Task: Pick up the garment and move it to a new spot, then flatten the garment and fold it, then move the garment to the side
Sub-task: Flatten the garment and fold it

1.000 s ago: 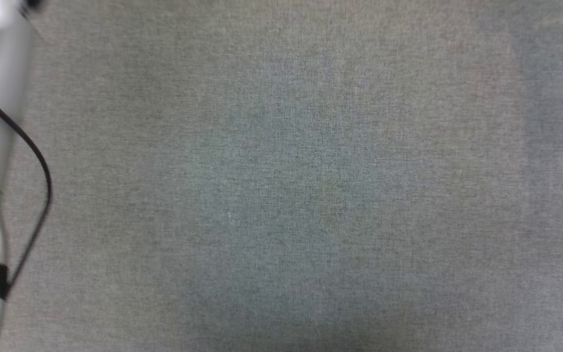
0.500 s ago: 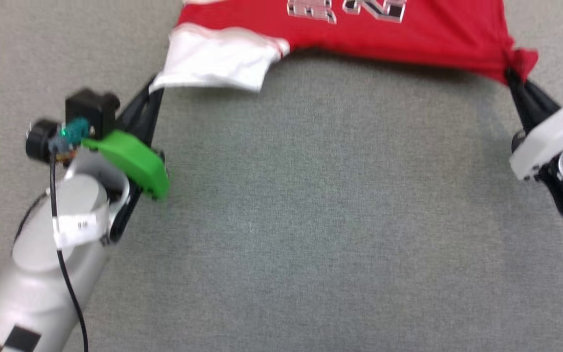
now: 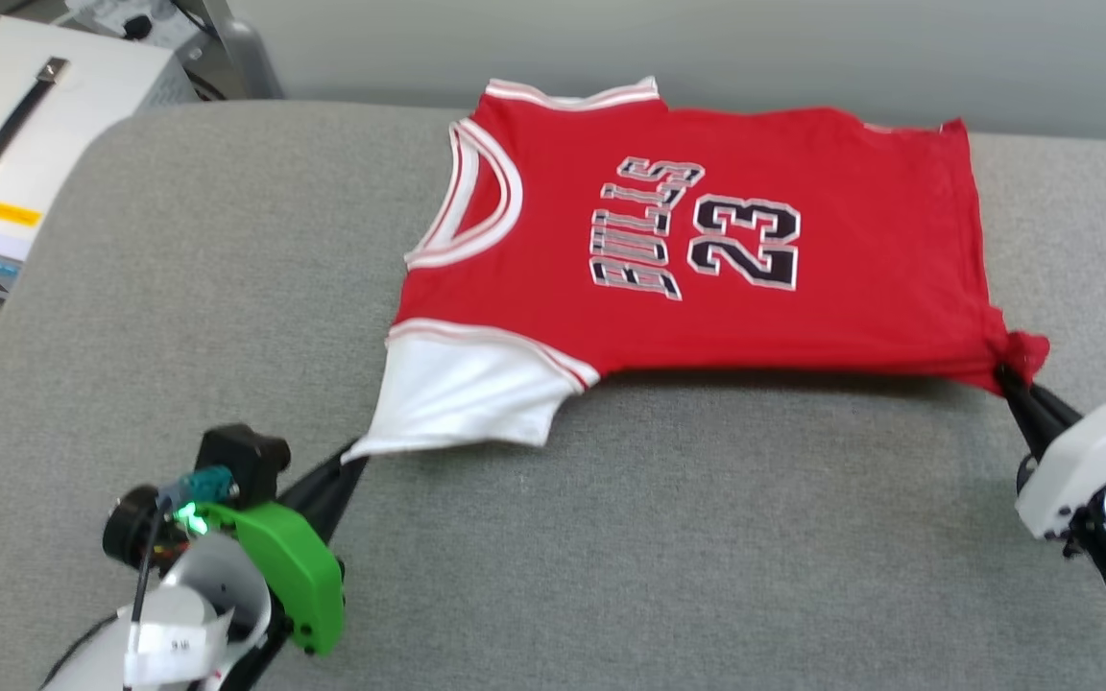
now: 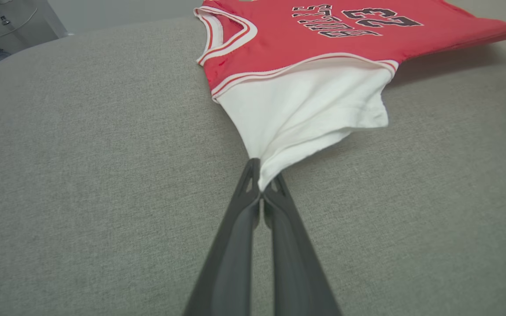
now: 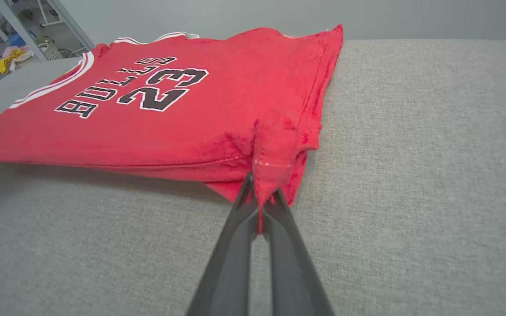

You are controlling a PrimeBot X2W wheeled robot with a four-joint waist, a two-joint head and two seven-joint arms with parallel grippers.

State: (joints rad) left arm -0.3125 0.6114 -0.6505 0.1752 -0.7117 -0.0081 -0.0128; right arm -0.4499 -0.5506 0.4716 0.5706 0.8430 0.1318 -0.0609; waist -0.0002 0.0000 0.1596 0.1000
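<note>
**Garment stretched flat between both grippers; fold not yet begun**

Position: the garment (image 3: 707,250) is spread front-up on the grey padded surface (image 3: 611,537), toward its far edge and right of centre in the head view. The print (image 3: 697,235) is readable and uncreased. The neckline points to the robot's left and the bottom hem to its right.

Grip: the left gripper (image 4: 259,177) is pinched tight on the tip of the white sleeve (image 3: 462,398), with no gap visible between the fingers. The right gripper (image 5: 259,197) is clamped likewise on the near hem corner (image 3: 1019,355), where red cloth is bunched between the fingers.

Cloth state: the near edge is drawn taut between the two grips and is lifted slightly. A shadow is seen beneath it in all three views. The far edge appears to rest on the surface. The far sleeve is hidden, so its lie cannot be told.

Progress, as judged: the flattening step is in hand and nearly complete. No fold is seen anywhere in the body. Left to do are lowering the near edge, releasing, folding, and moving the garment aside.

Note: a white case (image 3: 25,125) stands off the surface at far left, well apart from the work.
</note>
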